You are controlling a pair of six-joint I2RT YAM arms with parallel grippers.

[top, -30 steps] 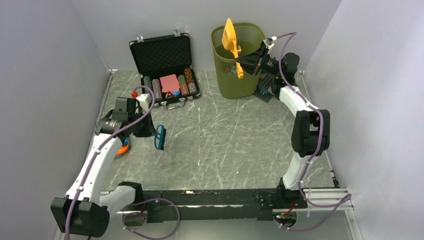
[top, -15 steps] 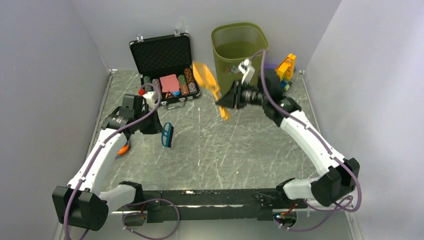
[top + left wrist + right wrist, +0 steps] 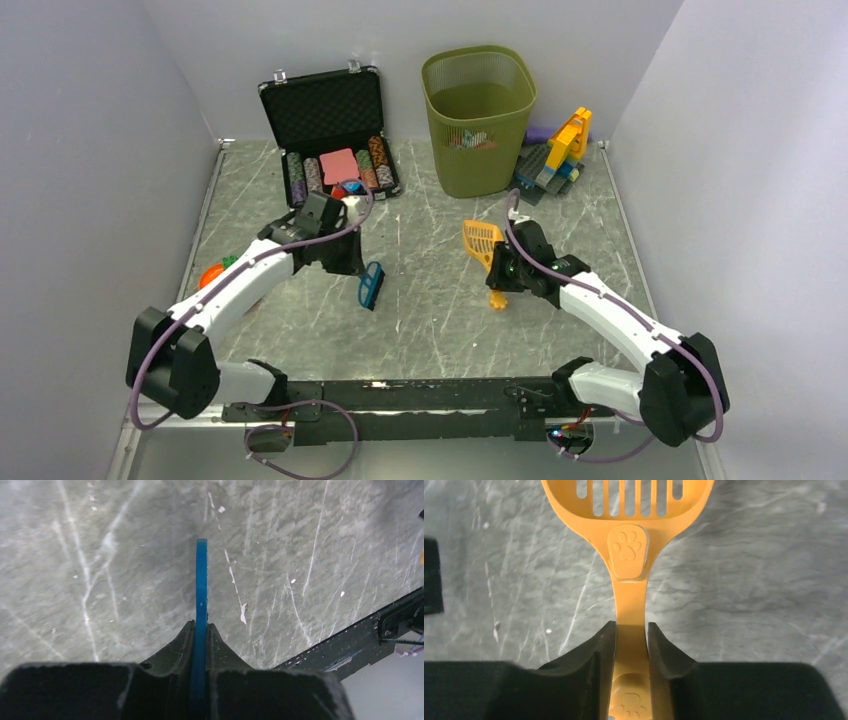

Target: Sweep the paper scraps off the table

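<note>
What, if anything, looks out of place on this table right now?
Nothing spilled or damaged. Red and blue bits sit among the chips in the open case; possibly stray paper scraps, too small to tell. An orange thing lies at the table edge beside the left arm.

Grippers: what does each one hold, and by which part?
The left gripper clamps the thin blue tool by its near end; the right gripper clamps the orange slotted scoop by its handle.
</note>
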